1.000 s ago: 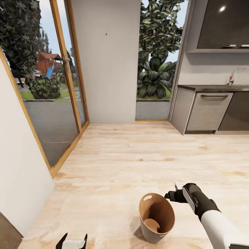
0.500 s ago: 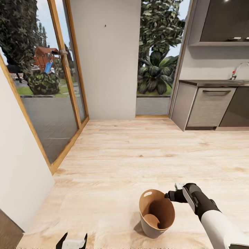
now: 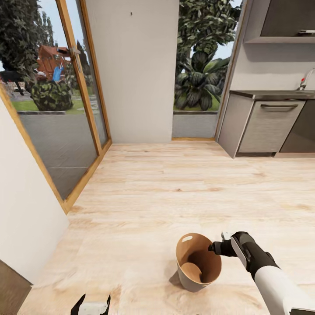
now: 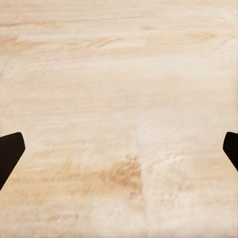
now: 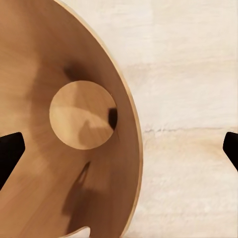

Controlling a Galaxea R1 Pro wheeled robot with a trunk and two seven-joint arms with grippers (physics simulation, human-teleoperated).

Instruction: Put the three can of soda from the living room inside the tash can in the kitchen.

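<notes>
Kitchen [image 3: 271,127] showing ahead, pale wood floor [image 3: 175,188] underfoot. Tash can [image 3: 197,261] standing on floor, looking empty inside; no soda cans visible, so all three seemingly pending. Right gripper [image 5: 119,144] hovering over its rim, fingers spread wide, holding nothing. Left gripper [image 4: 119,148] likewise wide, empty.

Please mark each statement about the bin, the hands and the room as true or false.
1. The bin stands on the wood floor. True.
2. A can lies in the bin. False: the right wrist view shows its bottom bare.
3. The right hand is at the bin's rim. True.
4. The left hand holds an orange can. False: it is open, with floor between its fingers.
5. Grey cabinets stand at the far right. True.
</notes>
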